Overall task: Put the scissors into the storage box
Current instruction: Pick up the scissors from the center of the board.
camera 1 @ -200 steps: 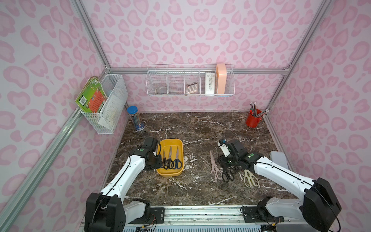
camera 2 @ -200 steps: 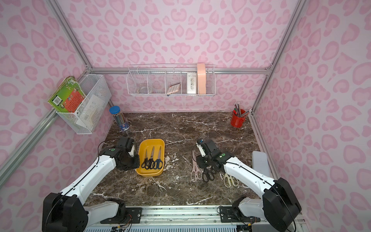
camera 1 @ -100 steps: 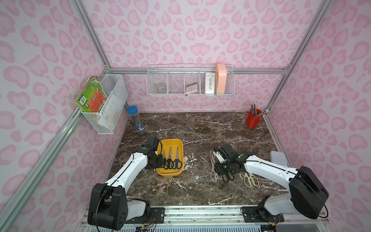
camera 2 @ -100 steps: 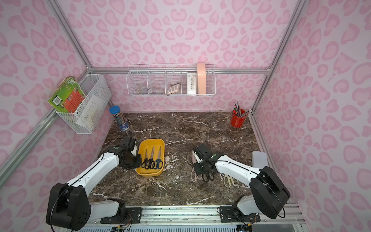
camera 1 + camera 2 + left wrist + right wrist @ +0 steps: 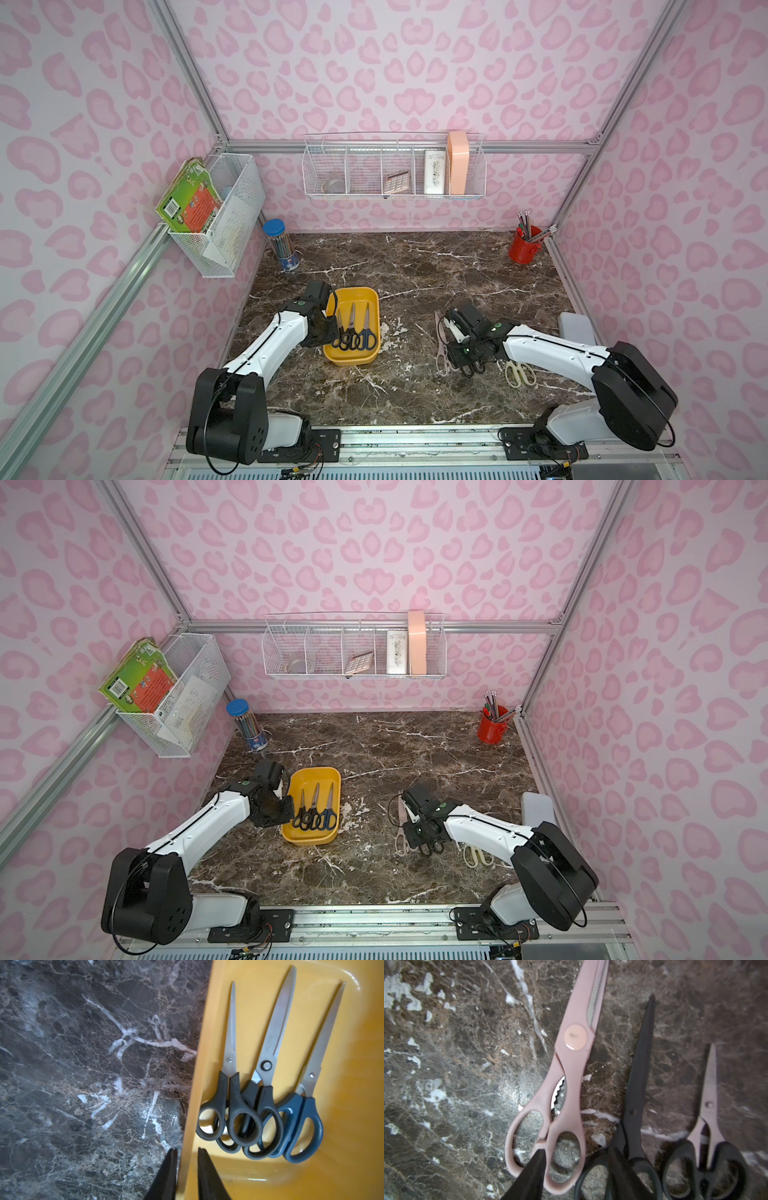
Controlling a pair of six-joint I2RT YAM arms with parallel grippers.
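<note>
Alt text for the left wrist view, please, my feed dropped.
The left tool clamps the side wall of the yellow storage box, one finger each side. Inside lie three closed scissors, two black-handled, one blue-handled, handles overlapping; dark marble table beside the box.

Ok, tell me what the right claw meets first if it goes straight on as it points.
The right claw would likely meet the pink scissors first, at the handle loop straight ahead.

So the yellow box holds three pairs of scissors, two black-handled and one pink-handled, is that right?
No. The third pair in the box is the blue pair, not pink; the left wrist view shows it beside the two black pairs. The pink pair lies on the table.
</note>
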